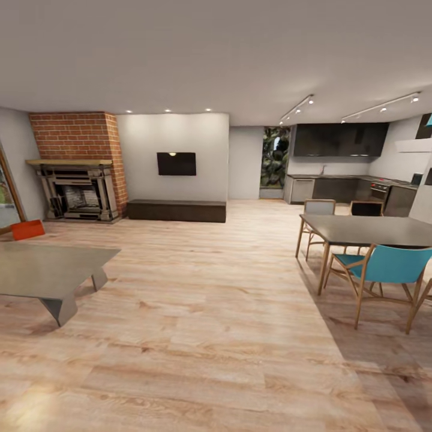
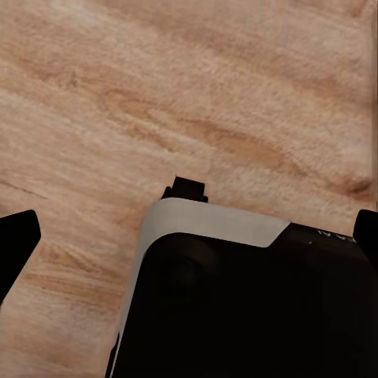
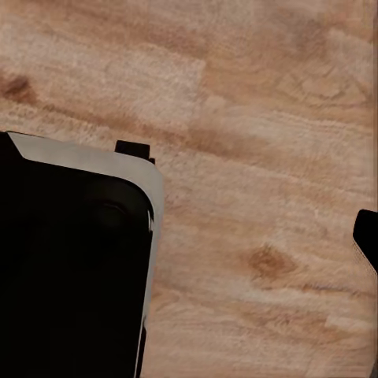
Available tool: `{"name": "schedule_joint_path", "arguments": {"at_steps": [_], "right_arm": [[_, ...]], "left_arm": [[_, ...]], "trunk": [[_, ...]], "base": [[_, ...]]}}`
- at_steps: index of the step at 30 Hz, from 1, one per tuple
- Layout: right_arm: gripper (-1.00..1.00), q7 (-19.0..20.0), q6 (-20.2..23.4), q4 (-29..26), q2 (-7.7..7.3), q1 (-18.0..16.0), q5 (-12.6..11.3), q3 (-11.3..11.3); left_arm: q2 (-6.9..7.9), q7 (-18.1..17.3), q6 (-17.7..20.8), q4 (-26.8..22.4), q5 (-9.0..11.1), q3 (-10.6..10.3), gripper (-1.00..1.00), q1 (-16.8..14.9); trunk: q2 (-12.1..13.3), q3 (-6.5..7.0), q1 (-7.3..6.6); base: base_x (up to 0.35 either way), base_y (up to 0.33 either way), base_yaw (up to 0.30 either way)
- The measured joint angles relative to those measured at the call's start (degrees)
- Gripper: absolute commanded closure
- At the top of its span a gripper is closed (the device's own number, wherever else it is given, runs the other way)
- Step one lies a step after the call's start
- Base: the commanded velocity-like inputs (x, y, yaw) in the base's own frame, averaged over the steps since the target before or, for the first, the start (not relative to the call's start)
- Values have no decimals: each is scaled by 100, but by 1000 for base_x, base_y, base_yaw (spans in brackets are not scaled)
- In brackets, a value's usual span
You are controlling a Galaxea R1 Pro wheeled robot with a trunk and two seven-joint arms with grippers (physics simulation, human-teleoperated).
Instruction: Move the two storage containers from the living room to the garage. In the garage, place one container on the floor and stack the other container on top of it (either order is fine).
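I am in the living room, with its pale wood plank floor (image 1: 216, 312), brick fireplace (image 1: 78, 168) and black TV (image 1: 176, 163). One red-orange storage container (image 1: 28, 229) shows at the far left, partly hidden behind a low grey table (image 1: 48, 270). In the left wrist view, my left gripper (image 2: 189, 236) is open and empty, with its black fingertips (image 2: 17, 244) at the two picture edges above the floor. My right gripper (image 3: 189, 244) also looks open and empty. One of its fingertips (image 3: 367, 236) shows at the edge, and the other is lost against my dark base.
A dark dining table (image 1: 372, 229) with a blue chair (image 1: 387, 270) stands at the right, and the kitchen counters (image 1: 348, 187) lie behind it. A long low dark cabinet (image 1: 176, 210) runs under the TV. My white-edged black base (image 2: 236, 299) sits below both wrists.
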Motion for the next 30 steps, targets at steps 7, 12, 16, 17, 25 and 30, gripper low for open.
{"name": "schedule_joint_path", "arguments": {"at_steps": [7, 12, 16, 17, 25, 30], "right_arm": [[-100, -12, -1, 0, -15, 0, -36, -12], [-100, -13, -6, 0, -24, -1, -63, -42], [-100, -13, -10, 0, -36, -1, -91, -54], [-100, -17, -15, 0, -50, 0, -97, -55], [-100, -38, -64, -6, -65, 0, -27, -24], [-100, -39, -73, -8, -68, 0, -11, -4]], "left_arm": [[0, 0, -2, -1, 4, 0, -100, 1], [-3, 0, -32, -2, 6, -4, -100, 1], [-6, 1, -51, -3, 3, -7, -100, 1], [-8, 1, -49, -2, 0, -8, -100, 1], [-10, 1, -51, -2, 0, -4, -100, 0], [-16, 1, -48, -2, 0, -3, -100, 0]], "trunk": [[0, 0, 0], [0, 0, 0], [0, 0, 0], [0, 0, 0], [0, 0, 0], [0, 0, 0]], "base": [[322, 0, 50], [322, 0, 228], [322, 0, 212], [322, 0, 45], [322, 0, 13], [322, 0, 1]]}}
